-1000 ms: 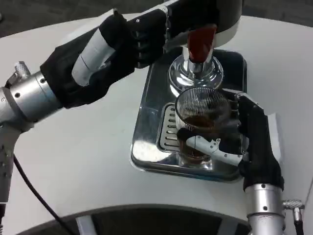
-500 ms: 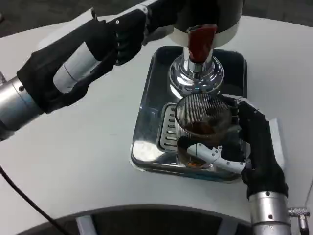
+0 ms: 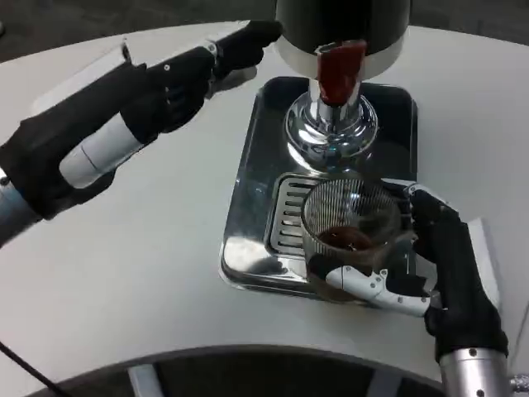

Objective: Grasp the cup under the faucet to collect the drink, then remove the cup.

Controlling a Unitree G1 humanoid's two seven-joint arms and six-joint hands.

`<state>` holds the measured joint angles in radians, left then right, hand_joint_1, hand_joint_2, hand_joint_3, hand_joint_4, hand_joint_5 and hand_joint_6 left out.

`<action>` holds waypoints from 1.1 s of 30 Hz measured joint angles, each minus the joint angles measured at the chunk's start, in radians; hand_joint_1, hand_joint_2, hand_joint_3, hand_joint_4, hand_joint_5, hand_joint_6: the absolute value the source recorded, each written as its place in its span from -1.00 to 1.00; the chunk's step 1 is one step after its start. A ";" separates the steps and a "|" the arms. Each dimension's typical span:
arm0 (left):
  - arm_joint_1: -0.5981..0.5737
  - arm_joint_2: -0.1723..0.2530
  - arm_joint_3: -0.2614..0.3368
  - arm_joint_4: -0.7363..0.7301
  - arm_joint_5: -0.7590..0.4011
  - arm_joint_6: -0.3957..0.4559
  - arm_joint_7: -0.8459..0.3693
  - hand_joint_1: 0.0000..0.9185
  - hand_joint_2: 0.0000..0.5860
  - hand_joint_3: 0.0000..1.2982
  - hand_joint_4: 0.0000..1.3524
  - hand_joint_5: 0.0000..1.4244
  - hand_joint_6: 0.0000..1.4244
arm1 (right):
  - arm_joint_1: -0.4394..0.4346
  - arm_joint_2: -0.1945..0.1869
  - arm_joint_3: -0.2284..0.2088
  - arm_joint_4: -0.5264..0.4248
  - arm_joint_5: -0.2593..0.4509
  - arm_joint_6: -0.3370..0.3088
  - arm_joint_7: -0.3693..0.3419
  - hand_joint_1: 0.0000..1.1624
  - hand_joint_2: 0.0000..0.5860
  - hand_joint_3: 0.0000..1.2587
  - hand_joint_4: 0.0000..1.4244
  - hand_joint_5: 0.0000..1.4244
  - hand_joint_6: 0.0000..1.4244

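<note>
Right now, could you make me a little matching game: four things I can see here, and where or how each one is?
Things:
1. cup
2. left hand
3. tap handle
4. tray

States:
A. red, on the dispenser
B. shiny metal, lying on the white table
C. held by the right hand, dark drink inside
D. empty, up beside the dispenser

Pairs: 1-C, 2-D, 3-A, 4-B

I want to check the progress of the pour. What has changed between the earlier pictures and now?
The left hand drew back from the dispenser toward the left. The right hand, its fingers gripping the cup, slid the cup toward the tray's near edge, away from the faucet. The tray, dispenser and red lever stayed put.
</note>
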<state>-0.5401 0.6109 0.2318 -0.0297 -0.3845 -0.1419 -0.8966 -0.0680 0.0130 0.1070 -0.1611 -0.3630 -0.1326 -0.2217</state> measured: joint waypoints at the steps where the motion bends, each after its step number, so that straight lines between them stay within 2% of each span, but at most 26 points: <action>1: 0.010 0.003 0.003 0.000 0.000 -0.005 0.000 -1.00 -0.81 -0.86 -1.00 -1.00 -1.00 | 0.005 -0.002 0.000 -0.010 0.000 0.004 0.005 0.76 -0.56 0.12 0.04 0.29 0.34; 8: 0.085 0.042 0.020 -0.003 0.010 -0.067 -0.003 -1.00 -0.82 -0.86 -1.00 -1.00 -1.00 | 0.042 -0.002 0.013 -0.098 0.007 0.027 0.039 0.76 -0.57 0.12 0.04 0.29 0.34; 16: 0.136 0.051 0.022 -0.012 0.038 -0.119 -0.003 -1.00 -0.82 -0.86 -1.00 -1.00 -1.00 | 0.053 -0.002 0.021 -0.135 0.007 0.043 0.059 0.76 -0.57 0.12 0.04 0.29 0.34; 27: 0.208 0.089 0.022 -0.018 0.084 -0.232 -0.006 -1.00 -0.82 -0.85 -1.00 -1.00 -1.00 | 0.110 -0.015 0.030 -0.273 0.034 0.087 0.131 0.76 -0.57 0.12 0.05 0.31 0.36; 33: 0.271 0.144 0.025 -0.022 0.114 -0.311 -0.020 -1.00 -0.82 -0.88 -1.00 -1.00 -1.00 | 0.156 -0.027 0.035 -0.361 0.051 0.121 0.186 0.76 -0.55 0.12 0.05 0.32 0.36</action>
<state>-0.2695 0.7544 0.2572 -0.0521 -0.2708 -0.4532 -0.9165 0.0876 -0.0140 0.1418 -0.5219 -0.3123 -0.0112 -0.0354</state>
